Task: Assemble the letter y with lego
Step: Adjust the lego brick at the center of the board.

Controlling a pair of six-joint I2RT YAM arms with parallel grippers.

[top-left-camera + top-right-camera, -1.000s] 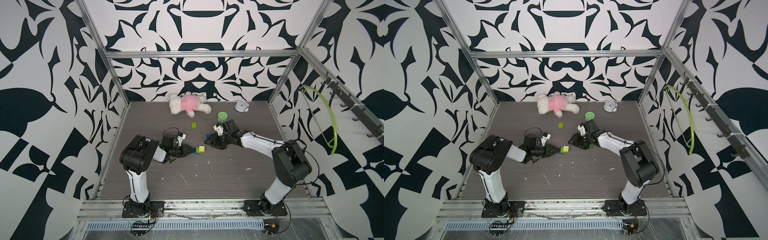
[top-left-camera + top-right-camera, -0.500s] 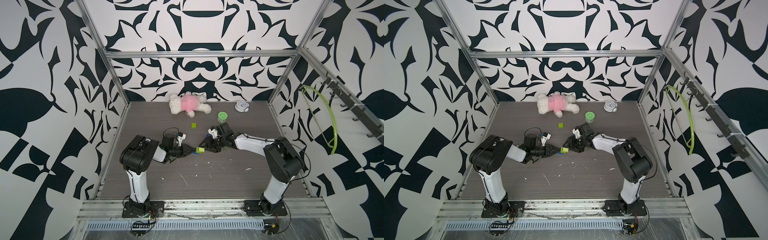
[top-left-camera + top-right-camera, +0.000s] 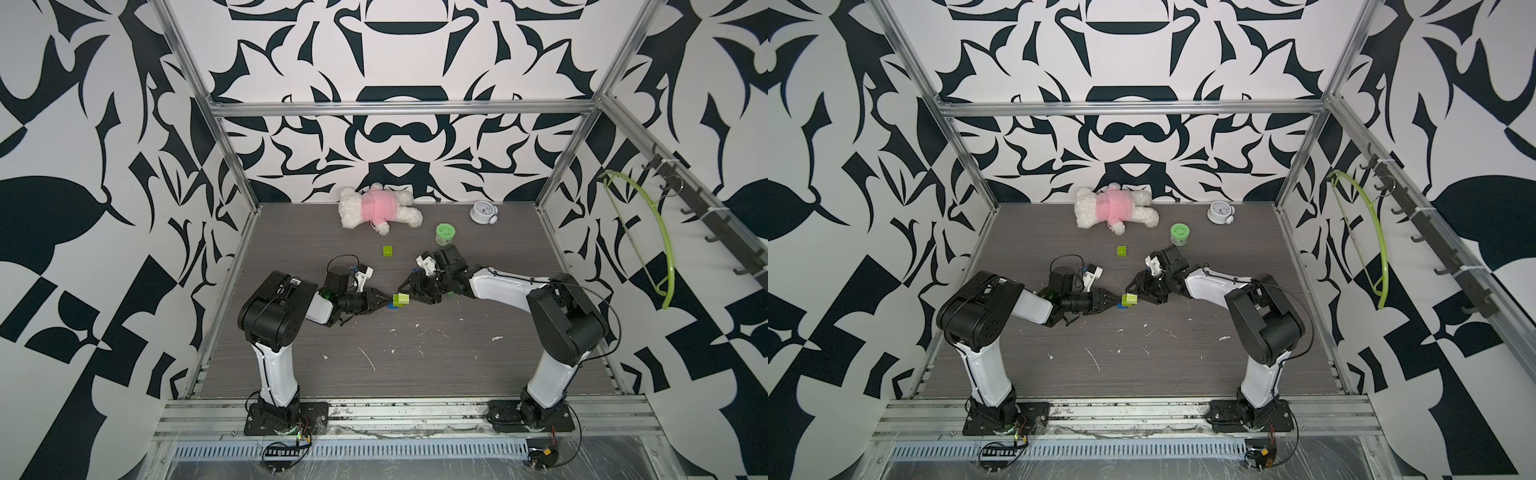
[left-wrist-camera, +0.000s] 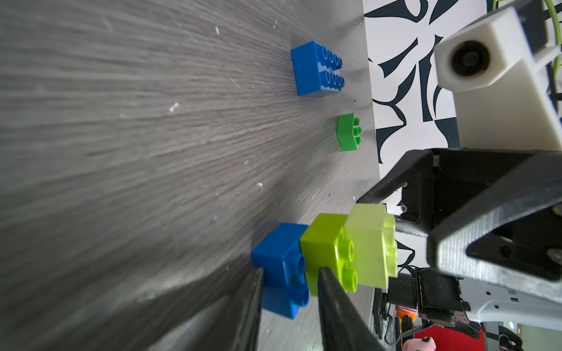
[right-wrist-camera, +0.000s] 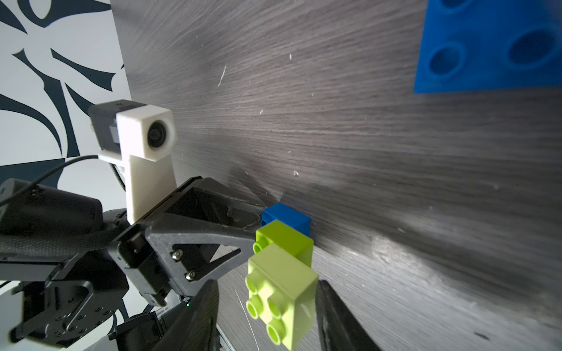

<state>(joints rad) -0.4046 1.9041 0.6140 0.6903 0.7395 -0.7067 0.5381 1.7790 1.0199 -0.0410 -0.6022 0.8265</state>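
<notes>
Bricks: six. Three make a stepped stack in the middle of the table point(image 3: 415, 374): small blue brick point(image 4: 281, 264) at the bottom, lime green brick point(image 4: 325, 243) on it, pale yellow brick point(image 4: 369, 240) topmost. Three lie loose: wide blue brick point(image 4: 310, 71) and dark green brick point(image 4: 346, 133) right of the stack, second lime brick point(image 3: 387, 251) farther back, alone.

Grippers: two. Left gripper point(image 4: 289, 268) flanks the small blue brick, jaws narrowly parted; clamped or not, cannot tell. Right gripper point(image 5: 267, 281) straddles the pale yellow brick, jaws apart, a gap on one side.

Far end: one plush point(image 3: 380, 208), one clock point(image 3: 482, 212), one green tub point(image 3: 444, 234).
</notes>
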